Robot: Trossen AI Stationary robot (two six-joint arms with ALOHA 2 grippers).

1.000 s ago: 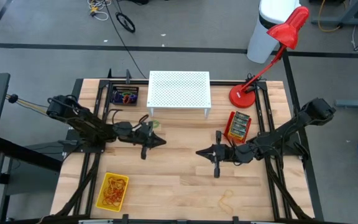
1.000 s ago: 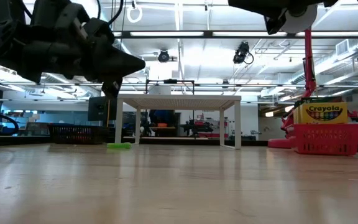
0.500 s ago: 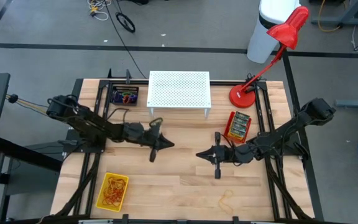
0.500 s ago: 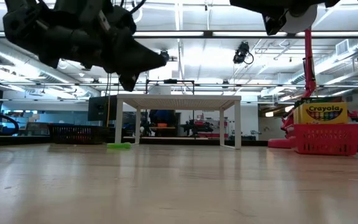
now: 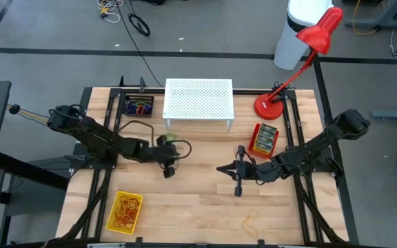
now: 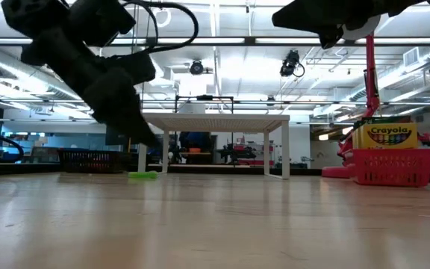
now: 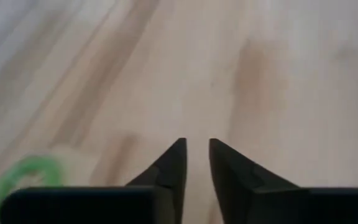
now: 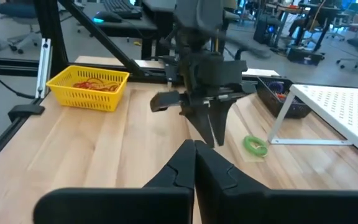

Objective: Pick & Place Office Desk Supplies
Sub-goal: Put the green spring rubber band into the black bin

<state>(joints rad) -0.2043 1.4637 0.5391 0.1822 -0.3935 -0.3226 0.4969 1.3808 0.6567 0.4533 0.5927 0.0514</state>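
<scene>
Wooden table (image 5: 205,193) is carrying a white perforated stand (image 5: 198,98) at its back edge. A red basket (image 6: 393,166) is holding a yellow-and-green box lettered "Crayola" (image 6: 388,135), standing upright in the low view. A yellow basket (image 5: 124,211) of reddish rubber bands (image 8: 91,84) is sitting at the front left. A green elastic loop (image 8: 254,145) is lying flat, just beside the stand's left front leg. Left gripper (image 7: 196,163) is pointing tips down at bare wood beside the loop, fingers slightly parted, gripping nothing. Right gripper (image 5: 219,169) is hovering mid-table, fingers pressed together, empty.
</scene>
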